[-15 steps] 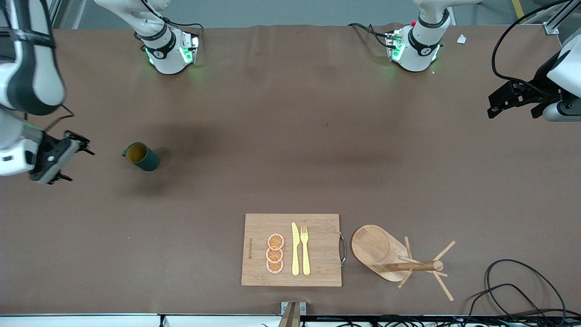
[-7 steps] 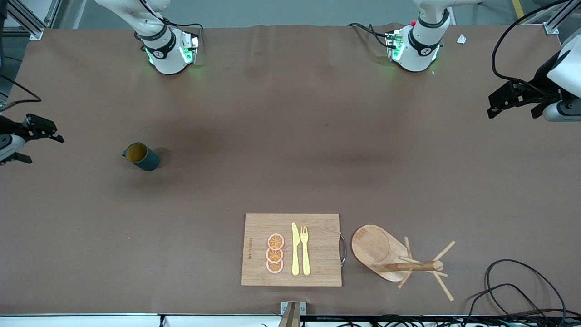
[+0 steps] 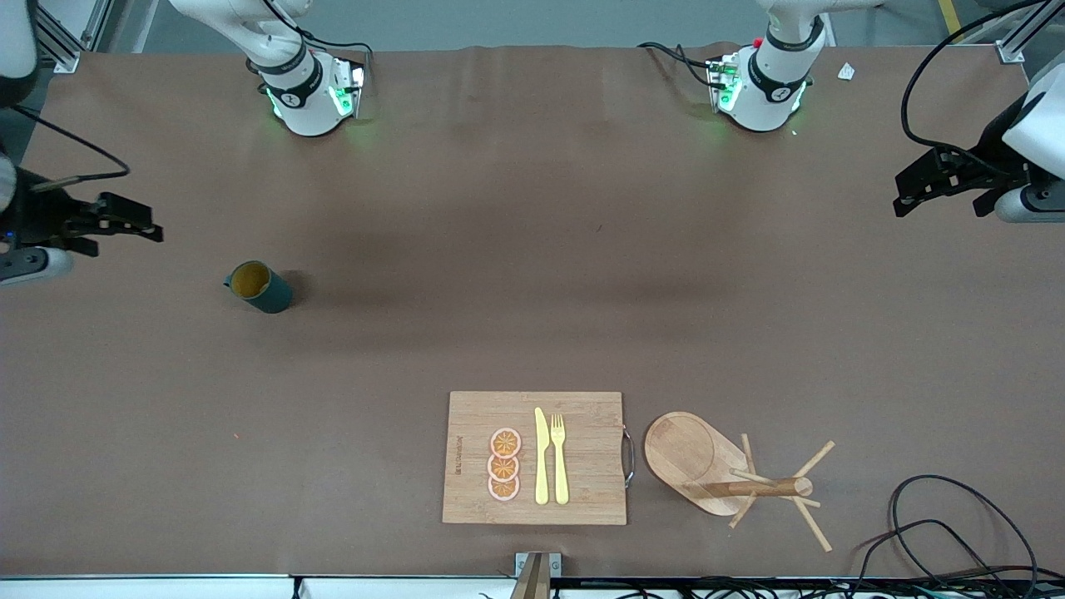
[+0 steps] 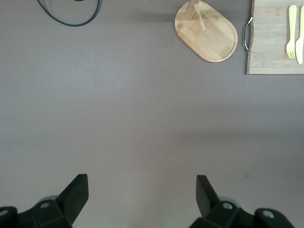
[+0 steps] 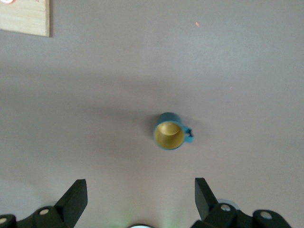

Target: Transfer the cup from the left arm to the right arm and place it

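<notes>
The cup (image 3: 259, 287) is a dark teal mug with a yellow-orange inside. It stands upright on the brown table toward the right arm's end, and the right wrist view shows the cup (image 5: 169, 133) from above with its handle to one side. My right gripper (image 3: 137, 220) hovers open and empty at the table's edge, apart from the cup. At the other end of the table my left gripper (image 3: 903, 195) is held up, open and empty. Each wrist view shows its own gripper, the left (image 4: 141, 183) and the right (image 5: 141, 185), with jaws wide over bare table.
Near the front camera lies a wooden cutting board (image 3: 582, 491) carrying a yellow knife (image 3: 542, 457), a fork (image 3: 559, 457) and orange slices (image 3: 504, 464). Beside it a wooden mug tree (image 3: 732, 474) stands upright. Black cables (image 3: 957, 532) coil at the corner.
The right arm has swung away from beside the cup, out toward the table's edge and back in farther from the front camera. The cup and the left arm are unmoved.
</notes>
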Motion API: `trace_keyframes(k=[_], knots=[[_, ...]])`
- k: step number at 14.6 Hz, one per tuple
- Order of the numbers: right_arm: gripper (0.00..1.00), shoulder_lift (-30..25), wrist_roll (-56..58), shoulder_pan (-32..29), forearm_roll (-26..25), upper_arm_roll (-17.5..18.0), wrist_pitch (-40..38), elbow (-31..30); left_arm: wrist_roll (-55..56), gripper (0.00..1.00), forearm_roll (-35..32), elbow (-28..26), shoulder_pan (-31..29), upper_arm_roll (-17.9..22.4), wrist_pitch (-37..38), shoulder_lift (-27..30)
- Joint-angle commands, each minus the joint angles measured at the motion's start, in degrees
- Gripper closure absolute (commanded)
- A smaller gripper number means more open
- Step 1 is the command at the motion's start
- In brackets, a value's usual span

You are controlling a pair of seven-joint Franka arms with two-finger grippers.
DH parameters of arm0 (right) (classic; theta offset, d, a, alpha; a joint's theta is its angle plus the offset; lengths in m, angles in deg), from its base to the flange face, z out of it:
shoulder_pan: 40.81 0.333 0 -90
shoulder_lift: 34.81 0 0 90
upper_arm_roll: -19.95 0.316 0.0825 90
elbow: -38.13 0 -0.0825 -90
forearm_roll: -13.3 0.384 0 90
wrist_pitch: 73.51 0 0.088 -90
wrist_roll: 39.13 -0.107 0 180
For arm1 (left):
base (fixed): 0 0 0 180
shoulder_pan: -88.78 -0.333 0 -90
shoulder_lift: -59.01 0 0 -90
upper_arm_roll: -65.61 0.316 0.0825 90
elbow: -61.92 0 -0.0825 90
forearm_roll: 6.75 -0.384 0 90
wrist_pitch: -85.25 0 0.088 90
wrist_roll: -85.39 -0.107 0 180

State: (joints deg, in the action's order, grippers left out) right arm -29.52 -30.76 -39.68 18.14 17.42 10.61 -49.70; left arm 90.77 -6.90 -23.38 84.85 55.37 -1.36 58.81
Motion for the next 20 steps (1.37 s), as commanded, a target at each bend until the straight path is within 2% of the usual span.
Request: trace_keyframes(k=[1,8,11,15,18,20], knots=[[0.00,-1.4,-4.8,1.2,-0.2,-0.2,-0.8,-0.5,-1.2,0.00,-0.6,-0.1,-0.2,-0.2,-0.3,0.4],[0.00,-1.0,-4.0,0.9,-8.3,-0.4,5.7,1.2,-1.2,0.00,-0.6,-0.1,-0.2,-0.2,-0.3,0.4],[0.00,0.7,-3.9,0.0,-8.3,-0.5,6.5,3.9,-1.2,0.00,-0.6,-0.1,-0.2,-0.2,-0.3,0.4],[0.00,0.9,-2.7,-2.4,-5.0,-0.6,9.6,3.5,-1.2,0.00,-0.6,-0.1,-0.2,-0.2,-0.3,0.4],[0.00,0.8,-0.6,-2.9,-4.8,-0.6,10.7,1.8,-1.2,0.00,-0.6,-0.1,-0.2,-0.2,-0.3,0.4],[0.00,-0.1,-0.5,-3.1,-4.8,-0.6,12.6,-1.7,-1.2,0.00,-0.8,0.0,-0.2,-0.2,-0.3,0.4]])
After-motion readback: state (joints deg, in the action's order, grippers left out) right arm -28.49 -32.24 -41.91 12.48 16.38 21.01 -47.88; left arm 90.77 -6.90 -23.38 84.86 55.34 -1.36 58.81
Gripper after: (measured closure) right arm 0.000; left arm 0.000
